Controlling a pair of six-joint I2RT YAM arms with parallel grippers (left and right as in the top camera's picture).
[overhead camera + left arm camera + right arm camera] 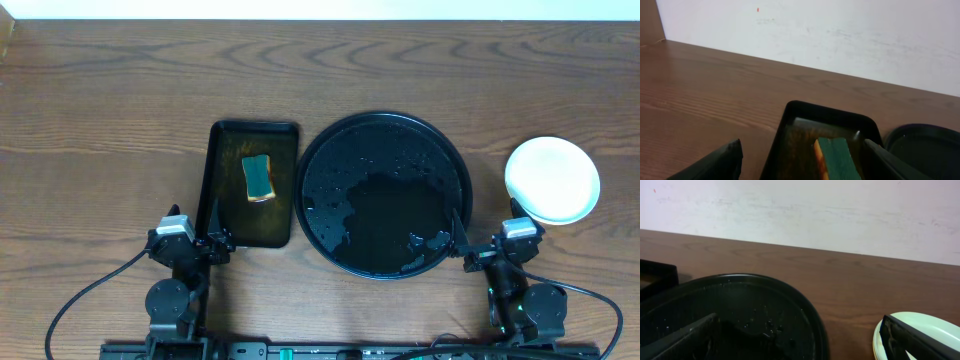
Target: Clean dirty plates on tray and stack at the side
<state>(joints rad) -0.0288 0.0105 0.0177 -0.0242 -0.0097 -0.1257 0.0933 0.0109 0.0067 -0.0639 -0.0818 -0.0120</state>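
Note:
The large round black tray (385,193) sits at the table's middle, wet with droplets and holding no plates; its rim shows in the right wrist view (805,315). A stack of pale plates (552,179) lies on the table to the tray's right, whitish from above; its edge shows in the right wrist view (927,330). My left gripper (213,238) is open and empty at the near end of the small rectangular tray. My right gripper (487,246) is open and empty, straddling the gap between the round tray and the plate stack.
A small rectangular black tray (222,180) holds a green-and-yellow sponge (259,178), also in the left wrist view (837,159). A pale wall (840,35) stands behind the far table edge.

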